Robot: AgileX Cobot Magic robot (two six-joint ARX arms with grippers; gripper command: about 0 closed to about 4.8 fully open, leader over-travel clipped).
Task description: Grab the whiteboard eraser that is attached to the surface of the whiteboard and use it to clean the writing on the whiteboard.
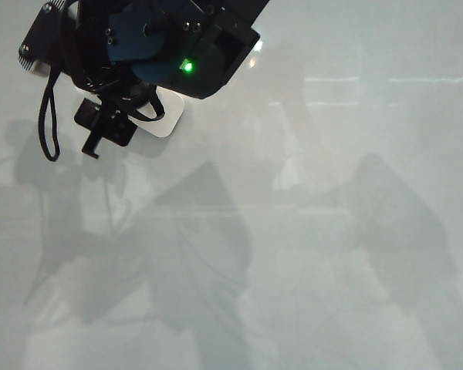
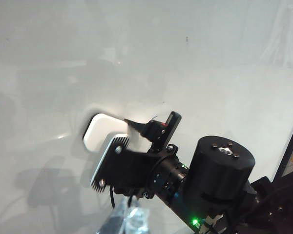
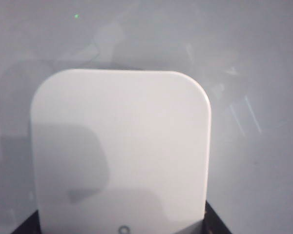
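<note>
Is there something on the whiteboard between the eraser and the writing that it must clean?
I cannot tell: no view shows writing. The right pincer is at the whiteboard eraser, and the whiteboard shows only shadows and reflections. The left pincer's tips are in view.

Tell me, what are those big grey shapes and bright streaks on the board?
Exterior view: the grey shapes are arm shadows on the glossy whiteboard, the streaks lamp glare. Left wrist view: softer shadows beside the whiteboard eraser, where the right gripper sits. Right wrist view: the eraser fills the frame, slightly soft, half shaded.
</note>
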